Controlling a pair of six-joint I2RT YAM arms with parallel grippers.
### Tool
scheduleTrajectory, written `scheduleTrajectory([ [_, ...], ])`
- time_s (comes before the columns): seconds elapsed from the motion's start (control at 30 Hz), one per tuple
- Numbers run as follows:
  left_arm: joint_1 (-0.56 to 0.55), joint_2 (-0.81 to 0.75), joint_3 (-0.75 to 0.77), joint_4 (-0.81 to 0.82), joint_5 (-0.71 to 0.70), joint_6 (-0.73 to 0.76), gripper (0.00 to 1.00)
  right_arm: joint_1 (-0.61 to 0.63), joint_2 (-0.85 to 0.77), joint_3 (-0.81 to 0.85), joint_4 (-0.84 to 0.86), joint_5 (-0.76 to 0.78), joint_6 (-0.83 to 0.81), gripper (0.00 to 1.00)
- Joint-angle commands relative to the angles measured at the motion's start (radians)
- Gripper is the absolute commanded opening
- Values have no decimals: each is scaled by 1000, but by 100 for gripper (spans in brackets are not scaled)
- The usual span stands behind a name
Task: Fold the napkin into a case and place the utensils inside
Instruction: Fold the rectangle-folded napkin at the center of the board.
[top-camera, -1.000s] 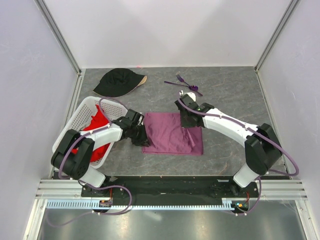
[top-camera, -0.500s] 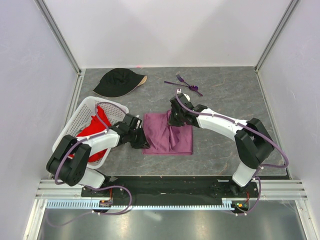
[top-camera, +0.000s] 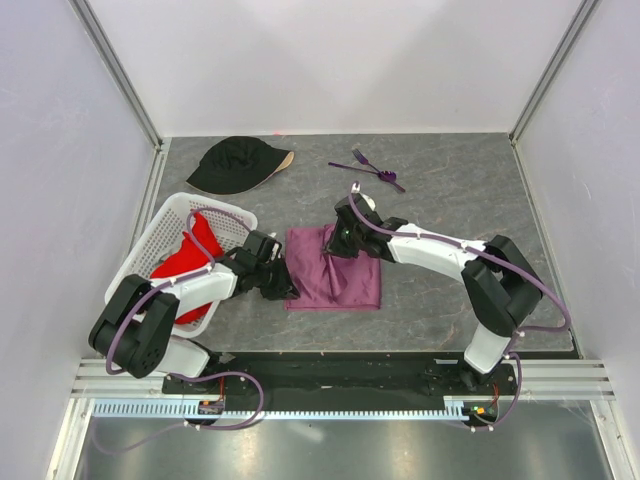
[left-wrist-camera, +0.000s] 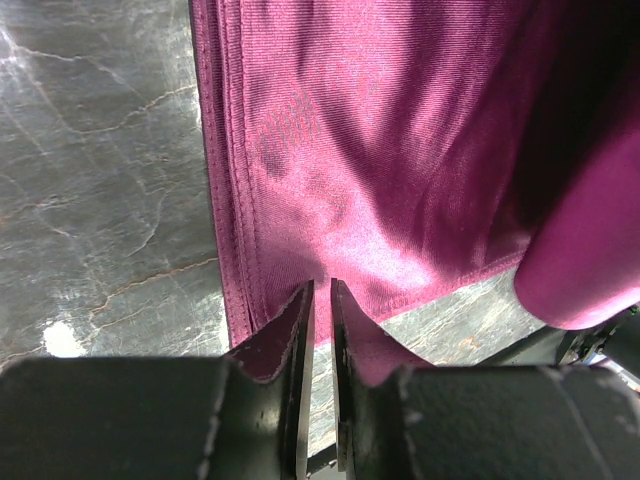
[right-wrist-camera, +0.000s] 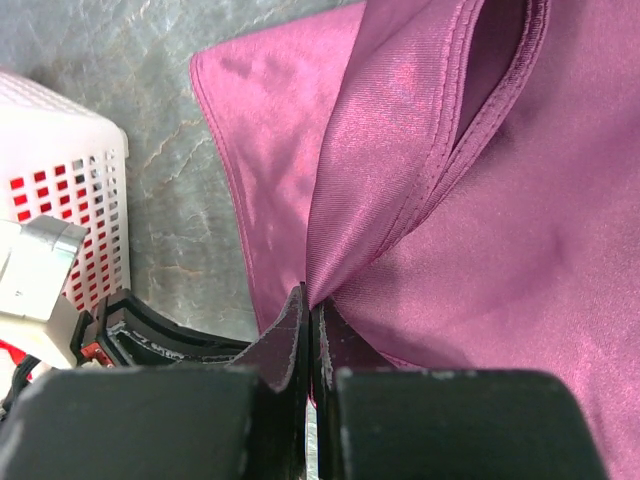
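The plum-purple napkin (top-camera: 335, 275) lies partly folded on the grey table between my arms. My right gripper (top-camera: 338, 240) is shut on a raised fold of it (right-wrist-camera: 390, 150), held over the napkin's far left part; in the right wrist view the gripper (right-wrist-camera: 308, 295) pinches the cloth at its tips. My left gripper (top-camera: 285, 283) rests at the napkin's left edge. In the left wrist view the left gripper (left-wrist-camera: 321, 288) has its jaws almost together over the hem (left-wrist-camera: 235, 220), with the cloth's edge seen between them. The purple utensils (top-camera: 370, 168) lie at the back, apart from the napkin.
A black cap (top-camera: 235, 165) lies at the back left. A white lattice basket (top-camera: 150, 240) with a red cloth (top-camera: 190, 262) stands left of the left arm; its corner shows in the right wrist view (right-wrist-camera: 60, 170). White walls enclose the table.
My right gripper has moved left, carrying the napkin's right edge over the cloth, so the napkin now looks narrower. My left gripper has stayed at the left edge.
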Motion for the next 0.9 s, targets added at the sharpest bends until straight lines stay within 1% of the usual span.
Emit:
scheduleTrajectory([
  [0.0, -7, -21, -15, 12, -16, -24, 18, 25, 25, 10, 54, -7, 39, 0],
  [0.3, -9, -21, -29, 17, -20, -26, 18, 37, 109, 48, 70, -17, 46, 0],
  [0.6, -10, -22, -38, 20, -17, -31, 18, 42, 152, 96, 71, -17, 36, 0],
  [0.83, -10, -19, -21, 12, -16, -23, 18, 50, 168, 101, 71, -17, 34, 0],
  [0.87, -12, -19, -21, 11, -14, -24, 18, 50, 172, 102, 71, -42, 33, 0],
])
